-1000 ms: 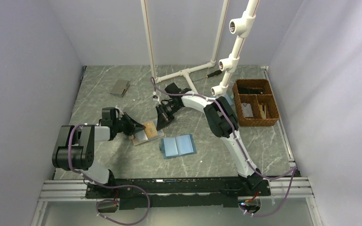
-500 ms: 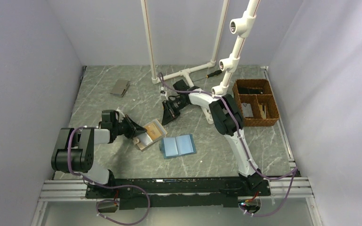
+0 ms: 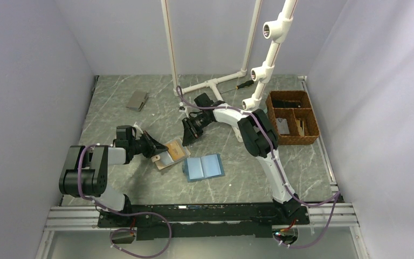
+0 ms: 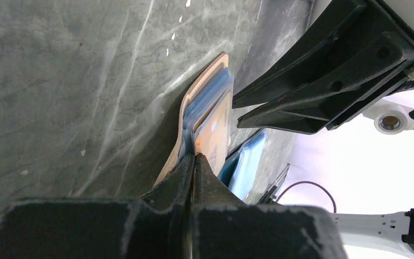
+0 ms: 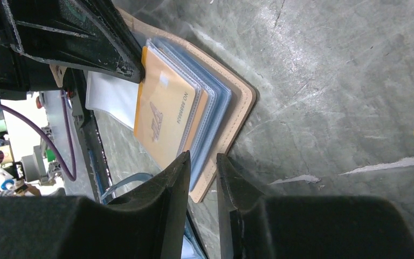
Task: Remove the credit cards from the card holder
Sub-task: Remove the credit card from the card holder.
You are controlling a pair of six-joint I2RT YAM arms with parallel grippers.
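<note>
The card holder lies open on the grey marble table, tan outside with blue-grey panels inside. My left gripper is shut on the middle of its back edge; in the left wrist view the fingertips pinch the holder's near flap. An orange credit card sits in clear sleeves in the holder. My right gripper is open by a narrow gap just over the holder's tan far edge, clamping nothing. From above, the right gripper hovers at the holder's far right corner.
An all light-blue bifold lies open just right of the holder. A small grey wallet is at the back left. A brown basket stands at the right. A white pipe frame and a screwdriver are behind.
The right gripper let go of the holder's far edge, opened, drew back, then came a little closer again. The holder shifted slightly. The left gripper kept its hold.
</note>
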